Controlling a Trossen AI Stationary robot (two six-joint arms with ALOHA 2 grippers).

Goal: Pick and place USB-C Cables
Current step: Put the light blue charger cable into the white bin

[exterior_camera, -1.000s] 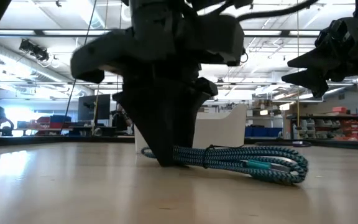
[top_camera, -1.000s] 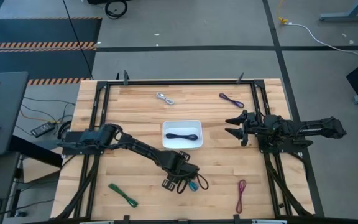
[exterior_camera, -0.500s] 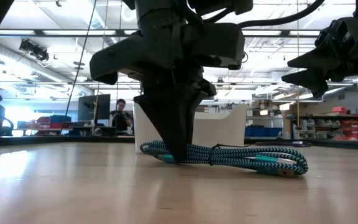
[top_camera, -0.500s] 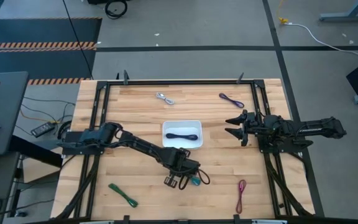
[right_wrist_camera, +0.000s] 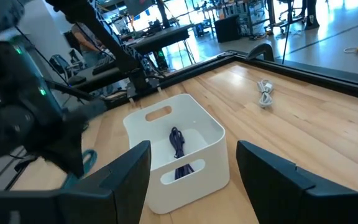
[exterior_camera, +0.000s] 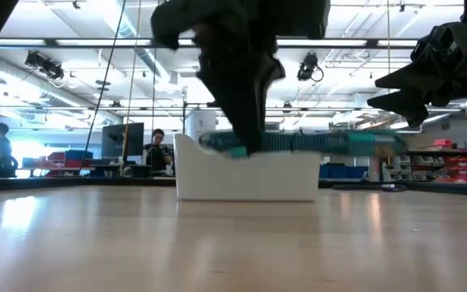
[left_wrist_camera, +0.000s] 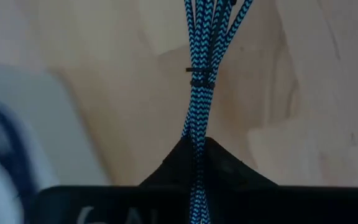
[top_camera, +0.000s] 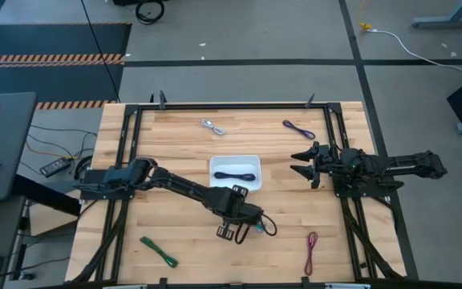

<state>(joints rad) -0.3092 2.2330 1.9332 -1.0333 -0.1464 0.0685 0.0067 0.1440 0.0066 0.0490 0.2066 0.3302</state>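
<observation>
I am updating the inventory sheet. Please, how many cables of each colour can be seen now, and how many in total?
Purple cables: 2 (one in the white bin, one on the table)
Green cable: 1
Teal cable, in the left gripper: 1
Dark red cable: 1
Silver-white cable: 1
Total: 6

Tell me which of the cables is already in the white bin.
The dark purple cable, lying alone inside the white bin. The other purple one lies on the table, and the left end effector holds the teal one.

No readable text, labels, brands, numbers or signs anywhere in these views.
</observation>
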